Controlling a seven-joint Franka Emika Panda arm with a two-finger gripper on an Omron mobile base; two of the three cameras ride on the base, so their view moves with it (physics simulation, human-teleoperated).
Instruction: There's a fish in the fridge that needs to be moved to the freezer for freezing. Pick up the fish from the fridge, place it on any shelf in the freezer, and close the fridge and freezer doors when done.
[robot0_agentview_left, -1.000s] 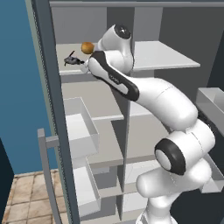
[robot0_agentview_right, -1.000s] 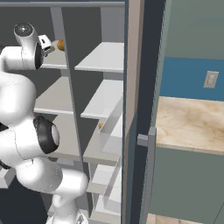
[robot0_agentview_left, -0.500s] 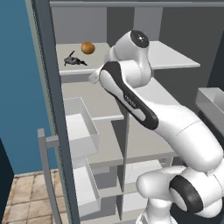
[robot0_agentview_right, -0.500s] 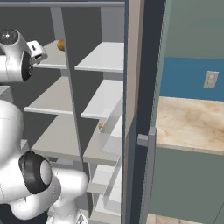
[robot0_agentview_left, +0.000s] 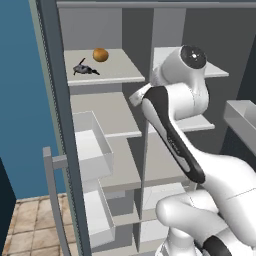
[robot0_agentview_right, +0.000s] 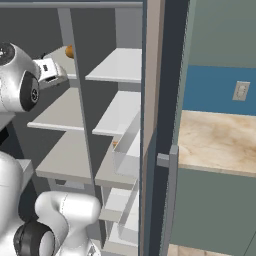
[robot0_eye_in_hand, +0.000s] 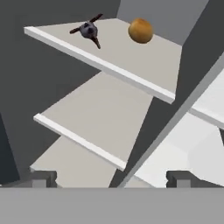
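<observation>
While the fish (robot0_eye_in_hand: 89, 30) lies on the top fridge shelf (robot0_eye_in_hand: 114, 70) near the orange ball (robot0_eye_in_hand: 141, 30), the gripper (robot0_eye_in_hand: 111, 178) hangs well back, fingers wide apart, holding nothing. Approach should centre on the slim body, clear of the ball.

The shelf (robot0_agentview_left: 107, 75) looks smooth and matt (like plastic); the fish (robot0_agentview_left: 84, 69) is dull, the orange ball (robot0_agentview_left: 100, 55) smooth.

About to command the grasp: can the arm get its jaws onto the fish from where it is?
Probably yes. The fish lies uncovered on the top shelf, apart from the orange ball. The gripper is open and empty, nothing standing between it and the fish. It must first rise and reach in.
</observation>
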